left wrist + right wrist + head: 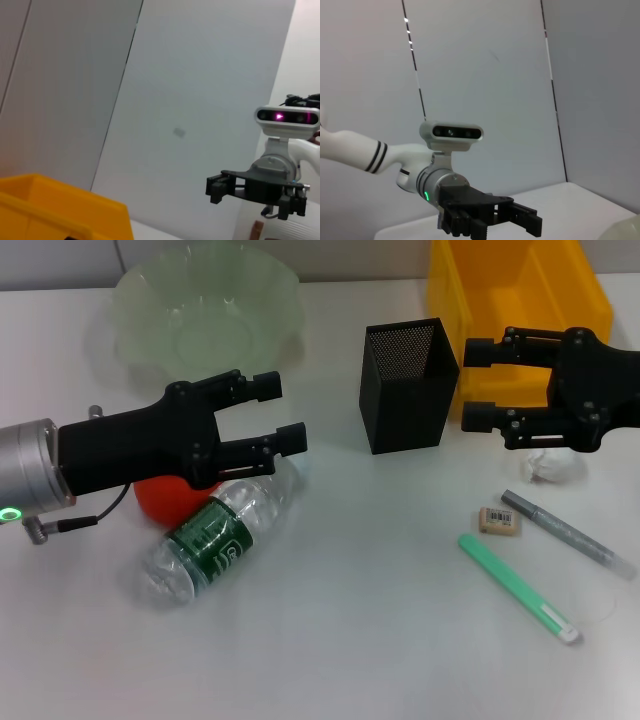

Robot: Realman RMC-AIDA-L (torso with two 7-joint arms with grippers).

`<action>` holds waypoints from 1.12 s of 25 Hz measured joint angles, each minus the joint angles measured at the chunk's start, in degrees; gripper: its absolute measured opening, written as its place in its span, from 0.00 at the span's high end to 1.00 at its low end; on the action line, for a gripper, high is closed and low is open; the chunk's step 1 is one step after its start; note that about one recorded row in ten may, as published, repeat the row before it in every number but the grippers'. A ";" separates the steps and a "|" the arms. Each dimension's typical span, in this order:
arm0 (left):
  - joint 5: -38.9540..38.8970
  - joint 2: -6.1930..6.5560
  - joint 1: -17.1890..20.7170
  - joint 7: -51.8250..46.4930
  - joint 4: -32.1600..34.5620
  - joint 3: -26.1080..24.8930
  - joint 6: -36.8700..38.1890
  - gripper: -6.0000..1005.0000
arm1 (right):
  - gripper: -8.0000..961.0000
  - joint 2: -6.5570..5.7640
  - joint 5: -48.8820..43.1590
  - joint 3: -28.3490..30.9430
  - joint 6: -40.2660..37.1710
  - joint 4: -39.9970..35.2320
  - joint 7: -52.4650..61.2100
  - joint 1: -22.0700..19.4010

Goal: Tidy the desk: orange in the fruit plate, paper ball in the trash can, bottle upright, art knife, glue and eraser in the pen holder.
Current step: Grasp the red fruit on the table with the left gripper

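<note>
The orange (pixel 160 500) rests on the table, half hidden under my left gripper (pixel 280 412), which hovers open and empty above it. The bottle (pixel 215 535) lies on its side against the orange. The fruit plate (pixel 135 295) stands at the back left. The pen holder (pixel 405 385) is in the middle, with the trash can (pixel 520 300) behind it to the right. My right gripper (pixel 476 385) hangs open beside the pen holder, high above the paper ball (pixel 552 466). The eraser (pixel 499 521), a grey glue pen (pixel 565 533) and a green art knife (pixel 518 588) lie at the front right.
The left wrist view looks across at the right gripper (pixel 215 189) and a corner of the trash can (pixel 50 205). In the right wrist view the left gripper (pixel 520 220) stands before a grey wall, with the fruit plate's rim (pixel 626 227) at the edge.
</note>
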 joint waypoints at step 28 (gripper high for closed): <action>0.43 -0.53 5.59 -0.37 -0.79 -3.65 -18.40 0.20 | 0.20 0.35 -1.99 -0.07 1.42 0.87 -1.34 0.79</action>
